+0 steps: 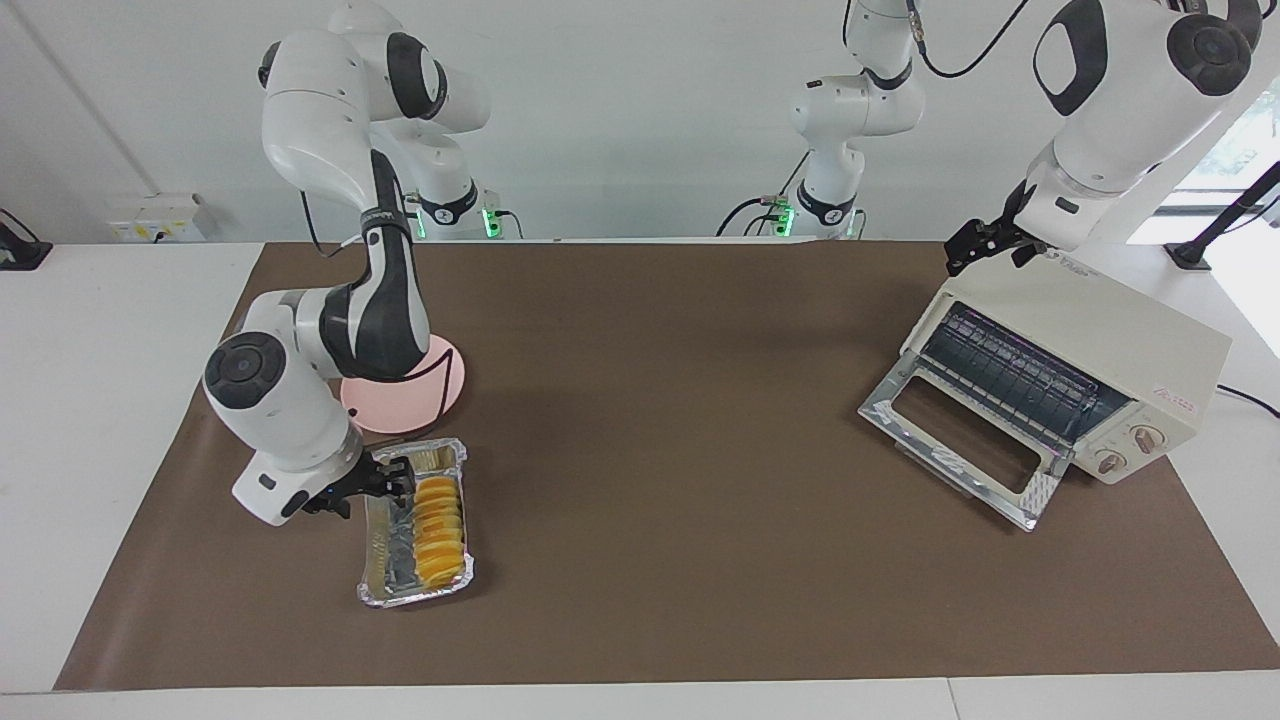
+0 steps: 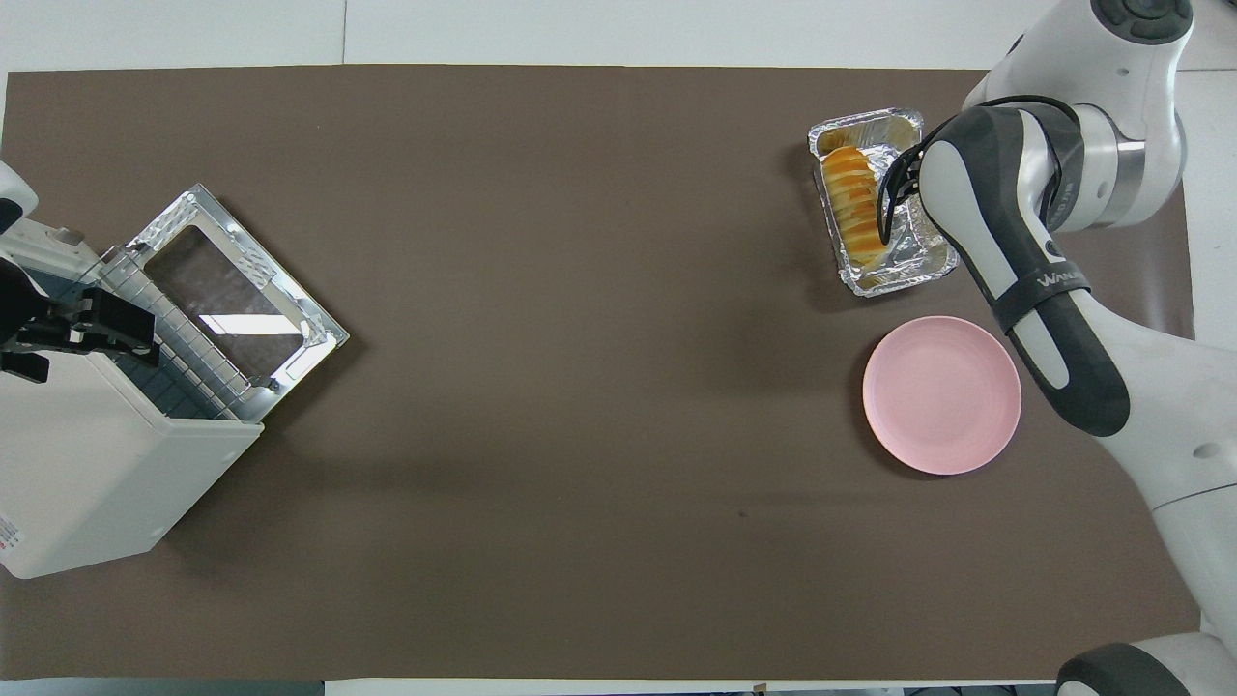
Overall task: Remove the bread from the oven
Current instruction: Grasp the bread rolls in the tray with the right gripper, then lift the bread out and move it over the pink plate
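The bread (image 1: 440, 522) (image 2: 854, 207), a ridged golden loaf, lies in a crinkled foil tray (image 1: 378, 560) (image 2: 928, 259) on the mat at the right arm's end of the table. My right gripper (image 1: 398, 478) hangs open just above the tray's rim, on the side toward the table's end, and holds nothing. The overhead view hides most of it under the arm. The cream-white oven (image 1: 1120, 340) (image 2: 87, 474) stands at the left arm's end with its glass door (image 1: 955, 440) (image 2: 237, 300) folded down and its wire rack bare. My left gripper (image 1: 978, 248) (image 2: 87, 333) waits open over the oven's top.
A round pink plate (image 1: 440, 385) (image 2: 942, 394) lies beside the tray, nearer to the robots, partly covered by the right arm in the facing view. The brown mat (image 1: 660, 420) stretches between tray and oven.
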You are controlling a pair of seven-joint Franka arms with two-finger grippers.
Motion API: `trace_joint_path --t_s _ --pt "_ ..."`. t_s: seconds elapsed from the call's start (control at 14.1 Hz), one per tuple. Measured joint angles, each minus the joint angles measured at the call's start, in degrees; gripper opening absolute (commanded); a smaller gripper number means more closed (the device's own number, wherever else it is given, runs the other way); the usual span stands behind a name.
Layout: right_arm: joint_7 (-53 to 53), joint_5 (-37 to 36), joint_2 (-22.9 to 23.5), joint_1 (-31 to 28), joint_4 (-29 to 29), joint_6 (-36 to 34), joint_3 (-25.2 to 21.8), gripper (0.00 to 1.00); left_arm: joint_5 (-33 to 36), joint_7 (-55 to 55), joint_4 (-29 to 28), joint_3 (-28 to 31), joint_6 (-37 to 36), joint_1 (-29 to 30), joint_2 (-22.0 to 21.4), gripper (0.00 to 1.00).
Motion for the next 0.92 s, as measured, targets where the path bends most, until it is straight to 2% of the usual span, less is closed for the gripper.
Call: trace_joint_path --t_s 0.36,0.78,0.85,0.92 --pt "5.4 -3.8 0.4 3.9 -1.2 3.6 -0.1 1.00 0.0 0.0 0.0 0.0 0.0 0.0 0.0 1.00" --pt "7.0 -3.8 0.6 3.5 -8.4 12.2 -0.3 1.00 0.0 0.0 0.0 0.0 0.0 0.0 0.0 1.00" --pt "7.4 -3.8 0.5 3.5 -9.1 13.1 -0.3 0.97 0.0 0.0 0.0 0.0 0.0 0.0 0.0 1.00" --pt "7.5 -3.8 0.4 3.5 -9.5 13.6 -0.3 0.77 0.0 0.0 0.0 0.0 0.0 0.0 0.0 1.00"
